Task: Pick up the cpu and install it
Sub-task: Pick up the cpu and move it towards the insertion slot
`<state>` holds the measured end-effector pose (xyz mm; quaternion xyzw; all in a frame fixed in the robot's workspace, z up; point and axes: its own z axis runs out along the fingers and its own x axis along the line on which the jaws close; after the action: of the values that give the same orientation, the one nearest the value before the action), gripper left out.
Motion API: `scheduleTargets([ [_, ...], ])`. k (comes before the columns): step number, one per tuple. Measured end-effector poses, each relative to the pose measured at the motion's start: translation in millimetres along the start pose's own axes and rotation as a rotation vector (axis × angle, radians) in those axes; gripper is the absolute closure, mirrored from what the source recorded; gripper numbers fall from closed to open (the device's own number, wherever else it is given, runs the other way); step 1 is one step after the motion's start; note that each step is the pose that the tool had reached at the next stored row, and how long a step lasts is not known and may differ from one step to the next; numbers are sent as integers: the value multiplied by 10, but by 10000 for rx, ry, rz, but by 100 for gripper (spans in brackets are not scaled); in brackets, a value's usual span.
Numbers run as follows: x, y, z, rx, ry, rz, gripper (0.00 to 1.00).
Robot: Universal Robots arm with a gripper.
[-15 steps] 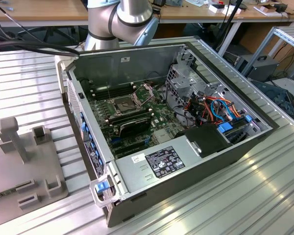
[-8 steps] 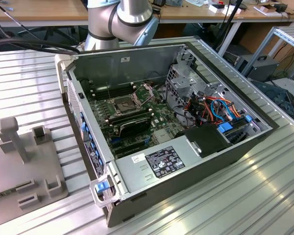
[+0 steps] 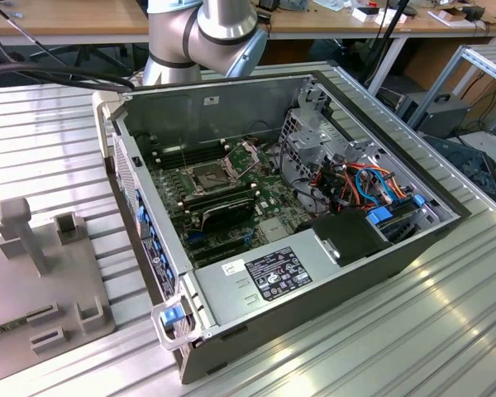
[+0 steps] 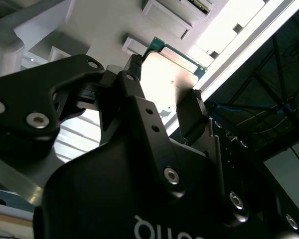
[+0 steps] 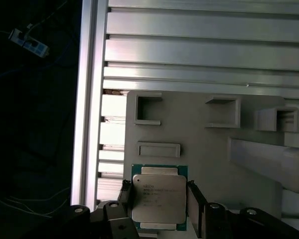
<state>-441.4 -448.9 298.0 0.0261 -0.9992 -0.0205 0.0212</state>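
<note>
Grey-tan cpu (image 5: pixel 158 196) pinched by opposite edges in tool (image 5: pixel 158 191), over grey holder plate (image 5: pixel 214 159), near plate's edge. Held clear of plate. Judgement: keep chip level, pinch light and even; any tilt risks slip.

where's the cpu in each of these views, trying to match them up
First wrist view: the cpu is held between the fingers of the gripper, over the grey fixture plate.
Second wrist view: the cpu shows past the gripper, clamped at its edges, with the grey fixture plate beyond.
Exterior view: go by the grey fixture plate at the exterior view's lower left.
Shared landmark: the grey fixture plate with raised pockets.
</note>
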Motion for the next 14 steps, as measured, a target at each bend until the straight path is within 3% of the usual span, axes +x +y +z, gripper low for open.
scheduleTargets([
  [14, 4, 4, -91, 1, 1, 0, 47],
])
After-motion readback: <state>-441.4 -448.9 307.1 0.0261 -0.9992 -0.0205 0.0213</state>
